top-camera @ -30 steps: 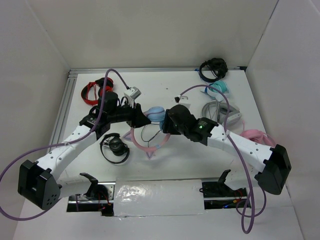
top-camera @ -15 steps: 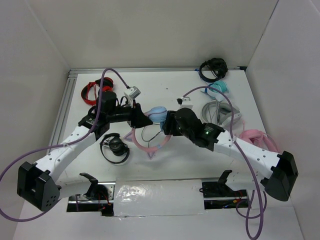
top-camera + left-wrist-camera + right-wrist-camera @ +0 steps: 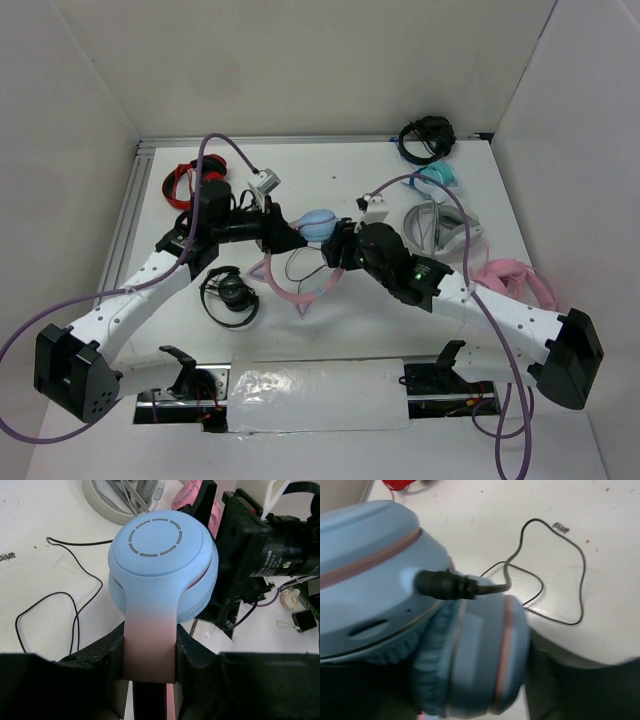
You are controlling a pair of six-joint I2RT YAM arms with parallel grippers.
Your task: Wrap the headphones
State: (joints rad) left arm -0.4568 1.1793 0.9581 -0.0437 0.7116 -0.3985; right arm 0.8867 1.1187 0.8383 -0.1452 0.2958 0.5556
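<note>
The headphones' two light-blue ear cups are folded together and held off the table between both arms. My left gripper is shut on the pink band arm just below the upper cup. The pink headband with its cat ears hangs toward the near edge. My right gripper has a cup between its fingers; the blurred view hides whether they press on it. The thin black cable runs from its plug in loose loops on the table.
Red-and-black headphones lie at the back left and a black pair sits near the left arm. Another black pair, a teal pair, a grey pair and a pink pair lie along the right side.
The right arm has shifted slightly to the right, its fingers staying by the ear cups, and its jaws have spread wider. The cups have shifted slightly toward the back. The left gripper keeps its hold on the band.
</note>
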